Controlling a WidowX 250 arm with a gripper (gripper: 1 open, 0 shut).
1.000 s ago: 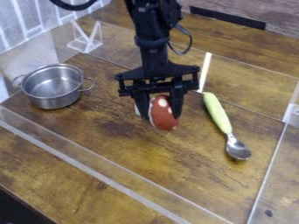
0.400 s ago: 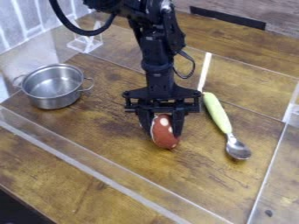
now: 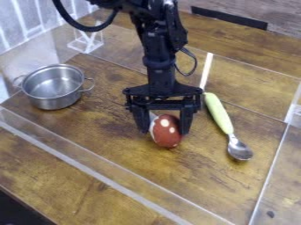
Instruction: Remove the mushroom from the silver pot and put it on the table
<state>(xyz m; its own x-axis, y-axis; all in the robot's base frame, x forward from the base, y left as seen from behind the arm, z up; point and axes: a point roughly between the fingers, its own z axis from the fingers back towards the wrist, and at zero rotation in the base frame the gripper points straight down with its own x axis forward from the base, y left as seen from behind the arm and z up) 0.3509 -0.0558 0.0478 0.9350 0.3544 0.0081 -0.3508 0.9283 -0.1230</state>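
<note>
Mushroom (image 3: 166,131) lies on the table (image 3: 94,167), well right of the empty silver pot (image 3: 52,85), with the gripper (image 3: 164,119) spread wide astride it; contact with its cap seems ended, so a straight lift should leave it undisturbed

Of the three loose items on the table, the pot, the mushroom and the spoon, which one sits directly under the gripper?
The mushroom: it lies between the open gripper fingers, while the silver pot sits far left and the spoon lies right.
</note>
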